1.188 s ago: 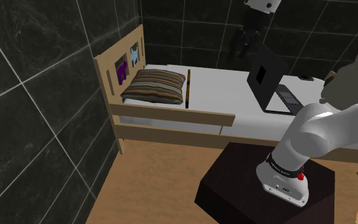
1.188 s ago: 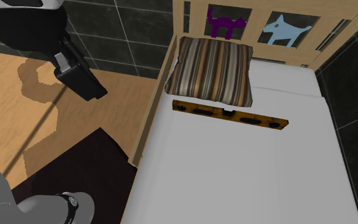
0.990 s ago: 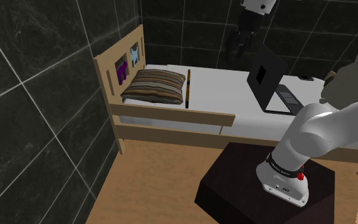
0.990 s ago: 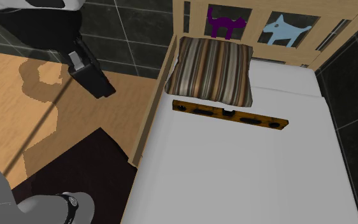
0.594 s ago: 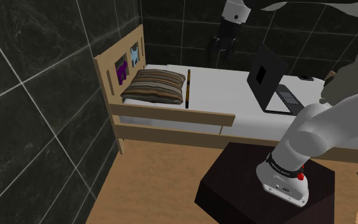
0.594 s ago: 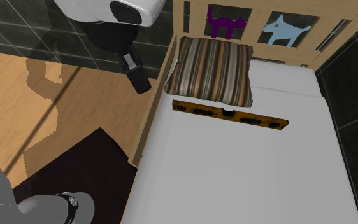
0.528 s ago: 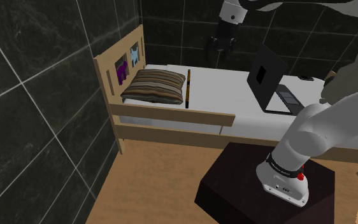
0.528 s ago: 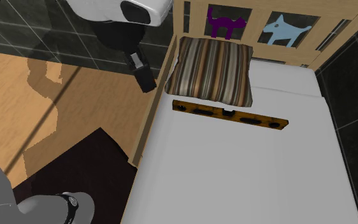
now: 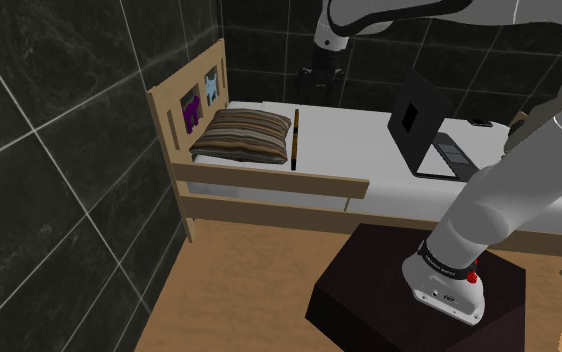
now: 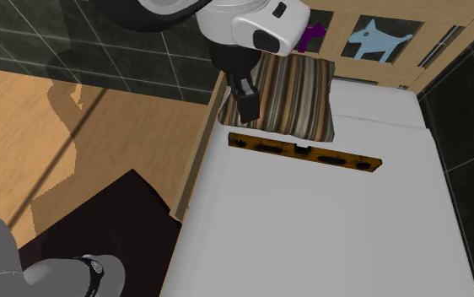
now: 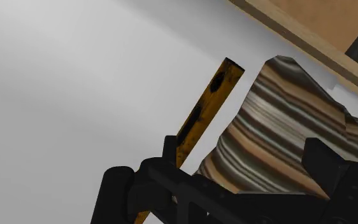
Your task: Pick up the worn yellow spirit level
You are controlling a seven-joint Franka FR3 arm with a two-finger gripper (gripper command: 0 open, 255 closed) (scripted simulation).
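Gripper (image 10: 249, 108) has moved off the wooden floor (image 10: 100, 160) side and now hangs above one corner of the striped pillow (image 10: 293, 89). Fingers stand apart and clasp nothing; in the wrist view, pillow fabric shows between them. Worn yellow spirit level (image 10: 307, 153) is unmoved. It lies flat on the white mattress (image 10: 311, 236), just beside the pillow and parallel to its long edge. Gripper is clear of the level, no contact.
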